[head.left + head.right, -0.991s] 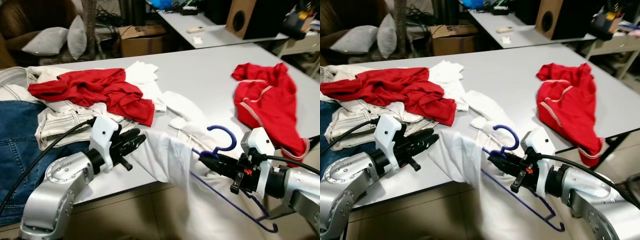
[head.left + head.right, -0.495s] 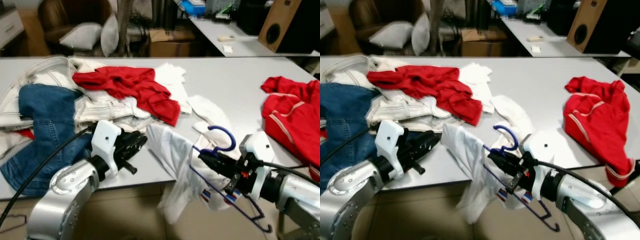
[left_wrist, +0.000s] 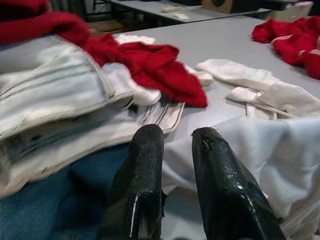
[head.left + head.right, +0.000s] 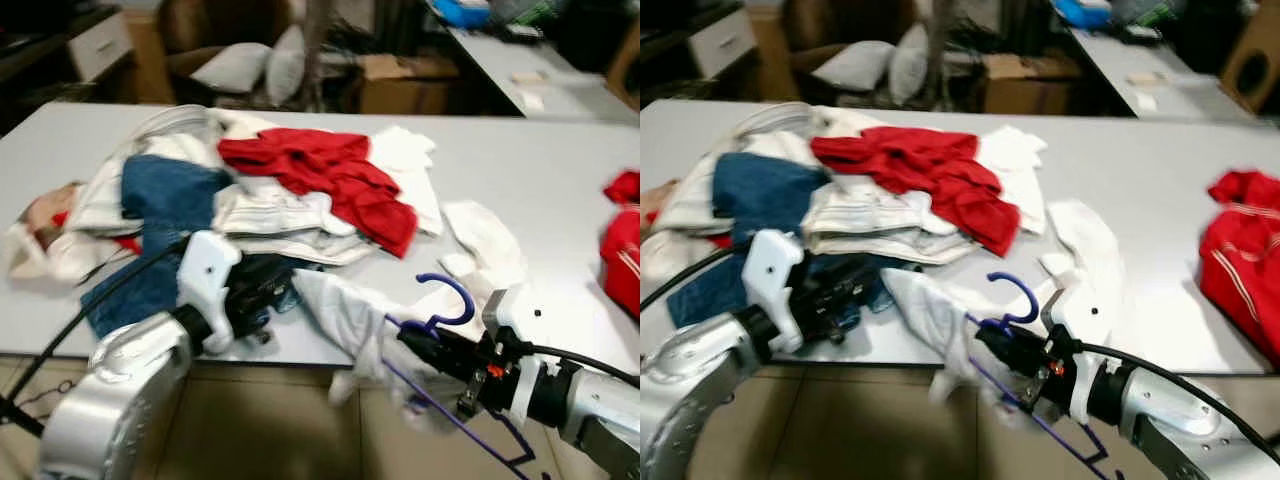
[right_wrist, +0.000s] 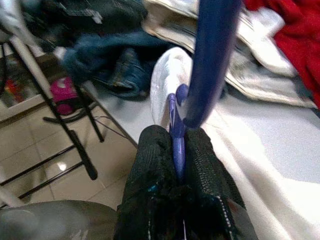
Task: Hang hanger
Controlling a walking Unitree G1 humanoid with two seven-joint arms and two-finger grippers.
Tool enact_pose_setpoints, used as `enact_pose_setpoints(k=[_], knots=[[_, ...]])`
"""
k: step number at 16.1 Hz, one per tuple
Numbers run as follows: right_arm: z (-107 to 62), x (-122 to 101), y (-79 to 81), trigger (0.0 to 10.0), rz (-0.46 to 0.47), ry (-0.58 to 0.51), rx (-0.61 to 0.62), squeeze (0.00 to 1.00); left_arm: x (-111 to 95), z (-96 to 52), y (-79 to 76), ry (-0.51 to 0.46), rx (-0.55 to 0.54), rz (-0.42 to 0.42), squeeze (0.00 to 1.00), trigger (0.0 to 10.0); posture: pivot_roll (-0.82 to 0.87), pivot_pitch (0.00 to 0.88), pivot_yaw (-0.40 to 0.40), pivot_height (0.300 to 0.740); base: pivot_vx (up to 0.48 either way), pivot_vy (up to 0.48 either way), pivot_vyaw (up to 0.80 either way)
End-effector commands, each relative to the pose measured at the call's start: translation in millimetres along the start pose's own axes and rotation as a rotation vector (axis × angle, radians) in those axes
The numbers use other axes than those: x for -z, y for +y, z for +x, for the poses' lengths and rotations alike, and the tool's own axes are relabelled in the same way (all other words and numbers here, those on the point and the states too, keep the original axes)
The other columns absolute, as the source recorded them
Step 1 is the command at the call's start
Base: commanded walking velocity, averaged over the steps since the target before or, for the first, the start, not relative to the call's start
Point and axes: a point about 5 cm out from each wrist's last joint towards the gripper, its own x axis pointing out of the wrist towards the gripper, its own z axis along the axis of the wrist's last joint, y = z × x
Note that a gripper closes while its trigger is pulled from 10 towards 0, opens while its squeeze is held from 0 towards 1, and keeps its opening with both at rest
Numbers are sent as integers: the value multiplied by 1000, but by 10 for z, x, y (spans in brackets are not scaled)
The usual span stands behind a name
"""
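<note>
Item: blue thin-wire plastic hanger, hook up, at front edge of the grey rectangular table, w/ a white cotton shirt draped on it and trailing off the table edge. Right gripper: fingers clamped on hanger neck just below hook, confirmed in wrist view. Left gripper: just beside the shirt on its pile side, over table front edge; fingers parted by a narrow gap, nothing between them, white fabric lying just past the tips. Other stock on table: heap of clothes behind left gripper, incl. crumpled red T-shirt, blue denim jeans, cream striped garment; second red garment at far right end. Progress, est.: hanger secured and garment only partly on it; no rail or hook to hang on visible near table, so fitting the garment, carry to rail and hooking on remain.
</note>
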Motion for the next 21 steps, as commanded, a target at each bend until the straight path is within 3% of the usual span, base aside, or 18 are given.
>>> enact_pose_setpoints(k=[1, 6, 13, 16, 17, 21], knots=[[-34, -41, 2, 10000, -14, -16, -7, 0, -4, 25, -54, -5, 34, -5, 0, 10000, 9, 0, 15, 740, 0, 0, 0], [39, -52, -49, 10000, 14, -53, 41, 0, -14, 56, -72, -8, 30, 31, 0, 10000, 7, 0, 10, 740, 0, 0, 0], [66, -57, 15, 10000, 9, -50, -20, 0, -8, 34, -75, -4, 29, 40, 0, 10000, 17, 0, 6, 740, 0, -395, 0], [73, -48, 56, 10000, -4, -36, -60, 0, -2, 18, -76, 1, 26, 42, 0, 10000, 22, 0, 2, 740, 0, -360, 0], [79, -36, 93, 10000, -1, -12, -98, 0, 13, 14, -71, 10, 22, 0, 0, 10000, 22, 0, 3, 740, 0, 0, 800], [55, 4, 198, 10000, 20, 34, -243, 0, 25, -36, -61, 28, 36, 14, 0, 10000, 35, 0, -6, 740, 0, 0, 800]])
